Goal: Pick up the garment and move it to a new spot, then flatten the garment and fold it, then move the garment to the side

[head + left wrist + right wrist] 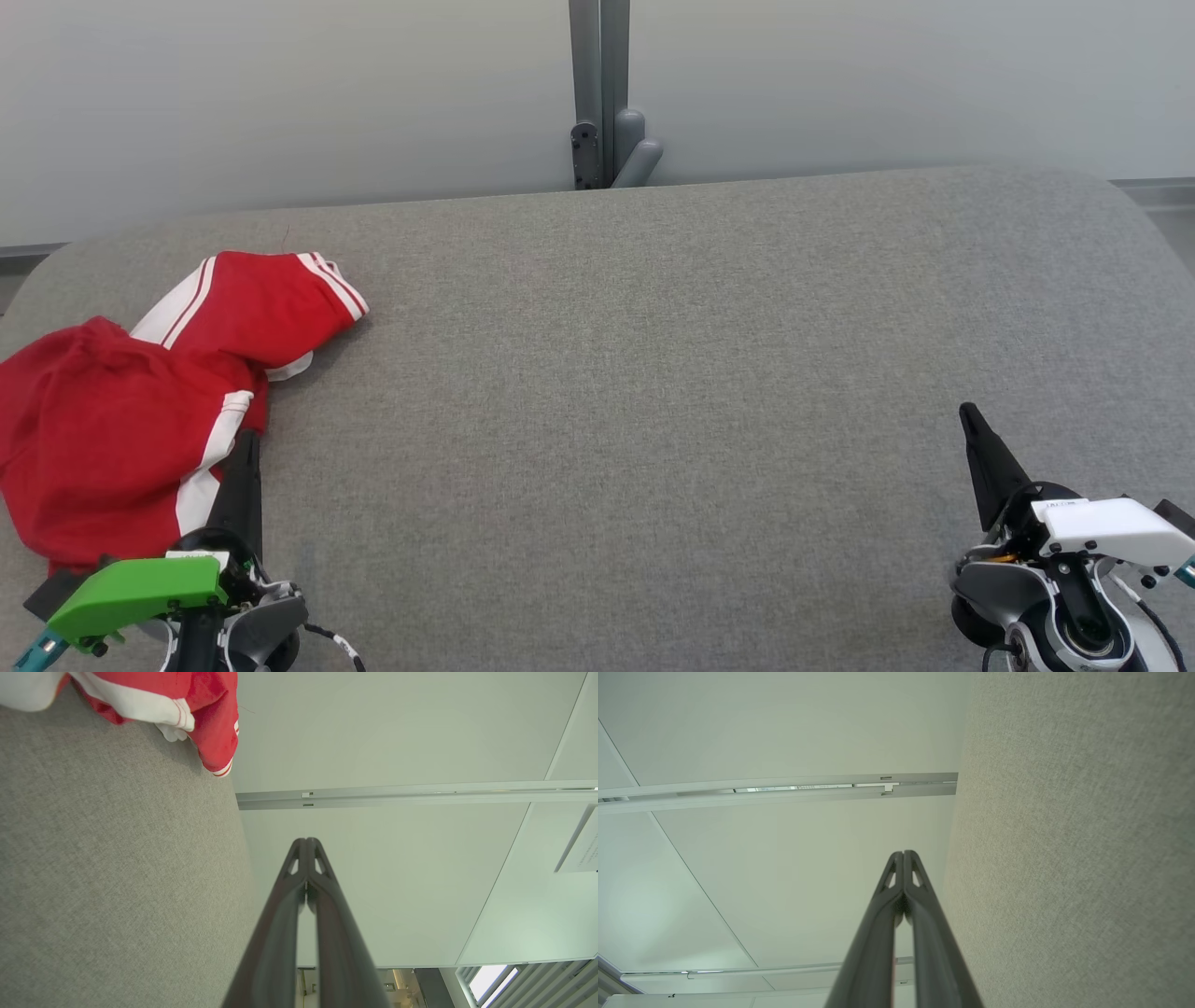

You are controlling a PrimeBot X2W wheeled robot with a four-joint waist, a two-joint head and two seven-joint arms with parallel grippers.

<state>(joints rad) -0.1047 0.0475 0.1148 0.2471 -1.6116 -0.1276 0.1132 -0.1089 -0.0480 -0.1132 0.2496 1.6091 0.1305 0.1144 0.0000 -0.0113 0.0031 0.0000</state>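
Grey fabric-covered bench with rounded corners (653,373), set before a pale blank wall (280,93). A crumpled red cloth garment with white stripes (121,411) lies at the bench's left end. The left pincer (248,441), fingers pressed together and holding nothing, is over the bench's near left corner. A grey metal post (599,93) rises behind the bench's far edge. The right pincer (968,413), likewise pressed together and empty, is over the bench's near right corner.
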